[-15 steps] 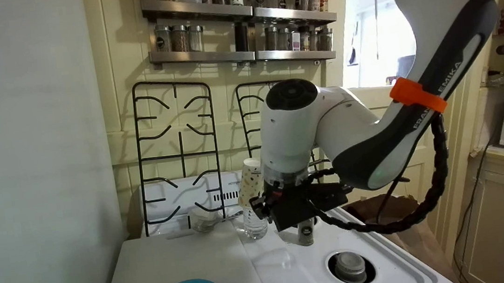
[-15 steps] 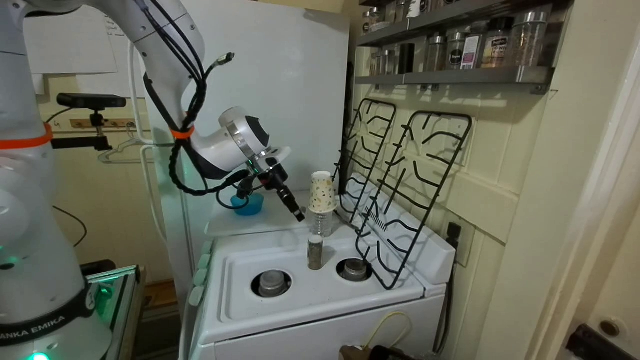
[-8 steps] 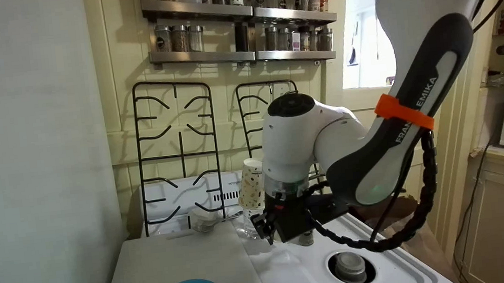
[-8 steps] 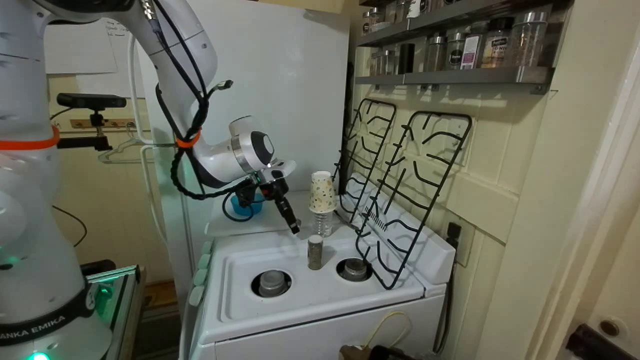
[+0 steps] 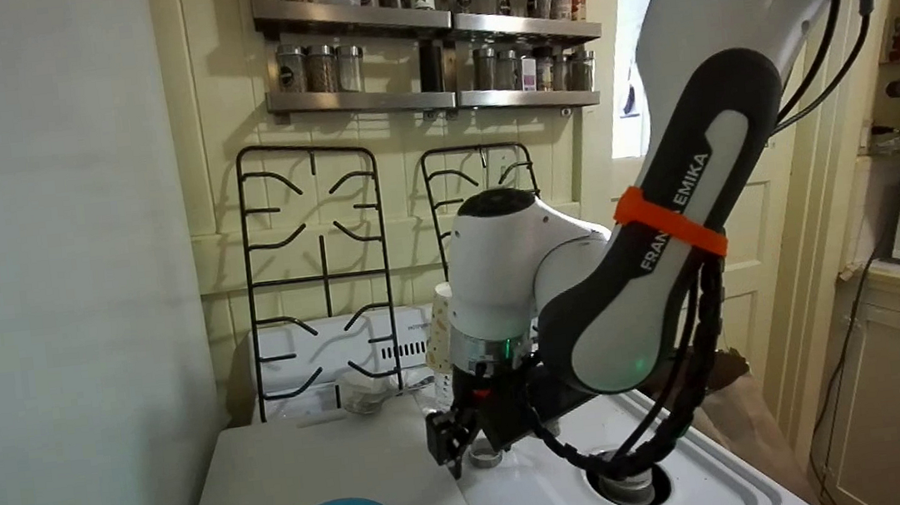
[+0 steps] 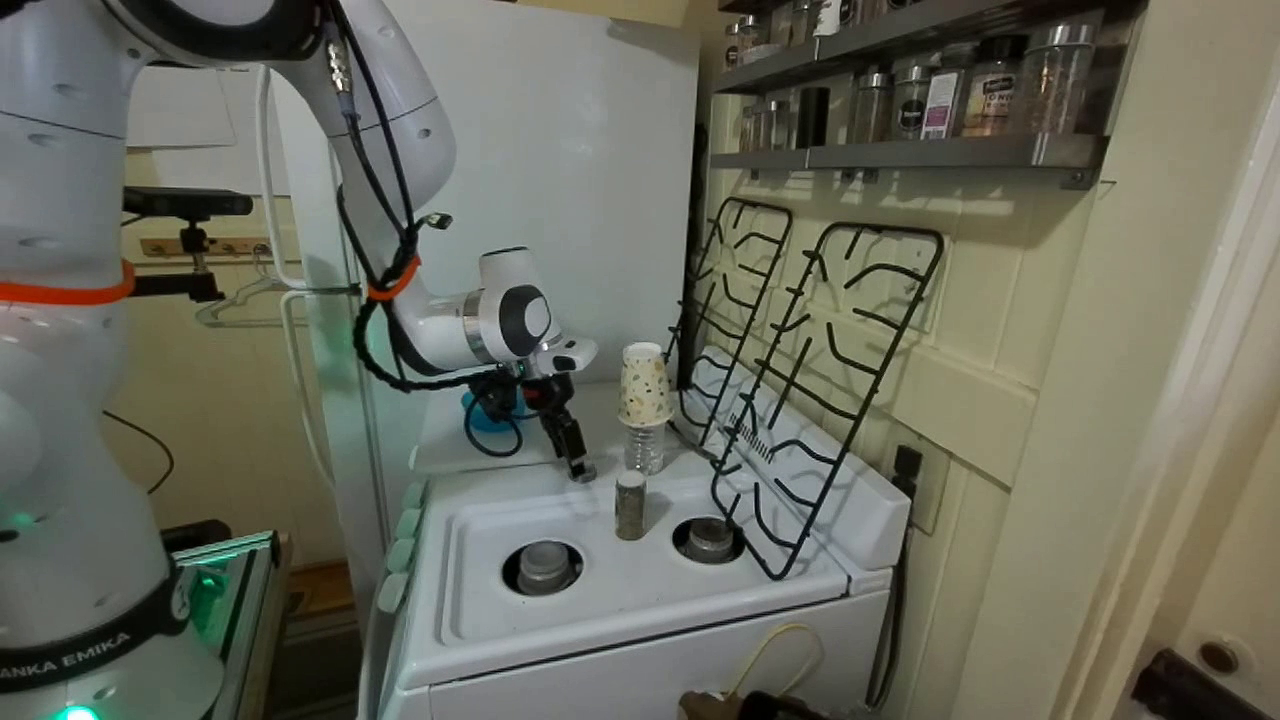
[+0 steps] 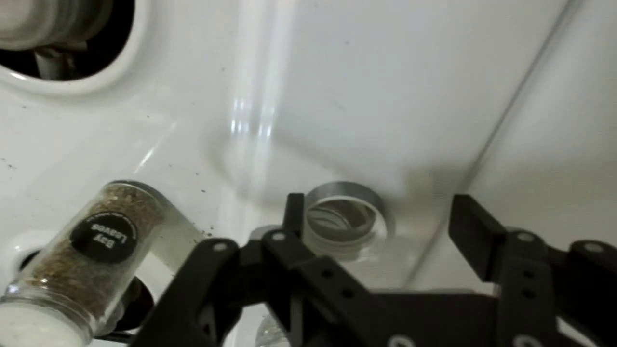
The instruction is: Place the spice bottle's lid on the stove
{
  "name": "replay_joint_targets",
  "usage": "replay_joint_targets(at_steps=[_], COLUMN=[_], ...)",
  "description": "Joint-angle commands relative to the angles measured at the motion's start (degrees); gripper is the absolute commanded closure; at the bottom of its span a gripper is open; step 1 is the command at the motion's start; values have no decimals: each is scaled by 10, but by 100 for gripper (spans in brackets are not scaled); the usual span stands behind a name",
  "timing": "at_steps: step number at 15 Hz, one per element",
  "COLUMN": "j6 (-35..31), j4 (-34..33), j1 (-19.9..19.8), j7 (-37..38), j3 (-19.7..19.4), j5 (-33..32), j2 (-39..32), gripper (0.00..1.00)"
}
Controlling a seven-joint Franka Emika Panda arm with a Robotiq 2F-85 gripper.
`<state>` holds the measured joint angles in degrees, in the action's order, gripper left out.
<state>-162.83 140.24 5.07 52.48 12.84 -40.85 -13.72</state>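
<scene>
You're probably working set-down and release: lid (image 7: 342, 219) is apparently resting on stove (image 7: 337, 96), near seam (image 7: 506, 113), contact not showing clearly. In wrist view, gripper (image 7: 378, 212) is standing with jaws apart, lid sitting between them, just beside nearer finger (image 7: 293, 216), touch unclear. Next move is likely calling for straight lift, not dragging lid sideways. Lid is lying flat, wider than tall, short axis pointing about upright, hollow-looking face seemingly facing up; being round, it's showing no single long axis.

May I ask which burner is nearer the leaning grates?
In an exterior view, the burner right of the spice bottle; the other burner, left of it, is farther away.
</scene>
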Motion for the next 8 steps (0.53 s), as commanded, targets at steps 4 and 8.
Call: replay_joint_targets(at_steps=[4,8], j6=[8,0], j4=[12,-5], j1=[-13,-5], j7=[-60,-41], j3=[58,48], j5=[86,70], j2=[54,50], gripper=[0,0])
